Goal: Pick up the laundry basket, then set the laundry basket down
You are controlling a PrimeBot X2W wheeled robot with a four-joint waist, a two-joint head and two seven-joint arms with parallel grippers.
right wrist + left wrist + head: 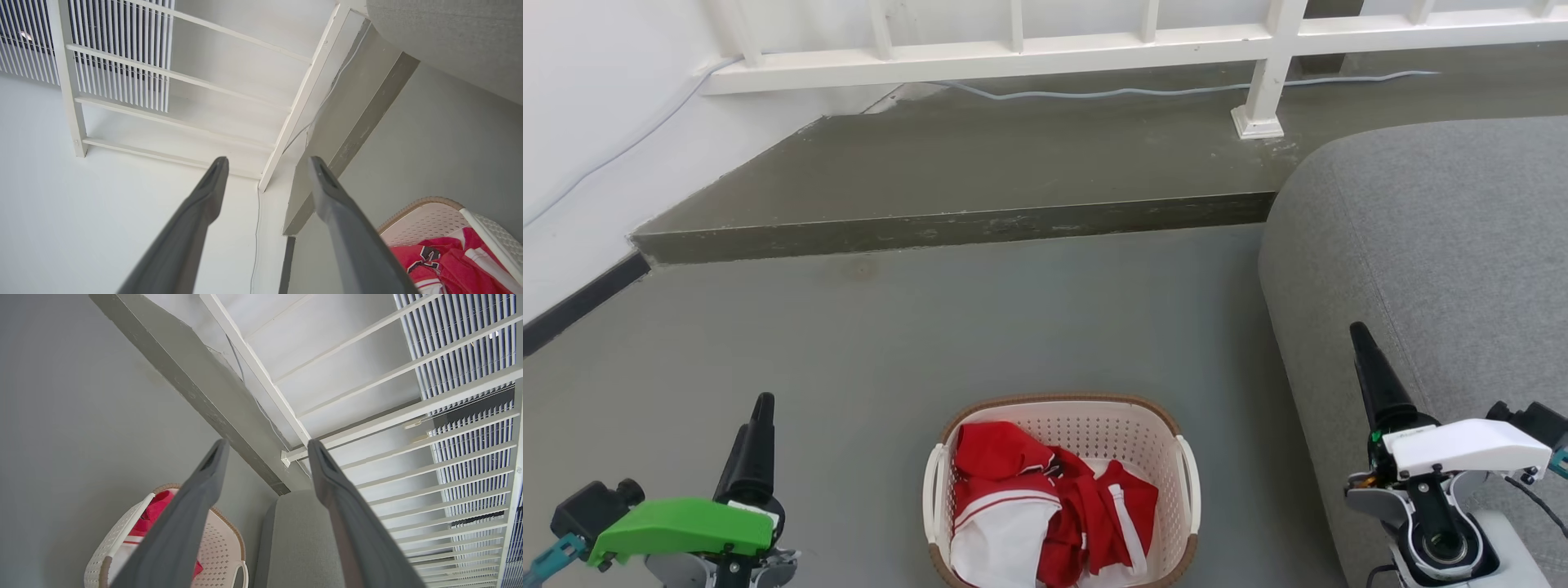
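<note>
Basket (pixel 1094 429) sits on the floor (pixel 874 327) at bottom centre of the head view, with red and white clothes (pixel 1054 506) heaped inside and a grey sofa (pixel 1421 245) close on its right. Left gripper (pixel 265 446) and right gripper (pixel 267 161) hover at the lower corners of that view, well apart from the basket. Each has its fingers spread wide and holds nothing.

The step in hand looks to be the reach. To do it well, bring both arms down and inward together, one to the left handle (pixel 929 490) and one to the right handle (pixel 1192 482). Each pair of fingers should straddle the middle of its loop before closing, since a grip near one end would likely tip the load. The right arm has little room beside the sofa, so it is better brought in from above. Then lift evenly.
</note>
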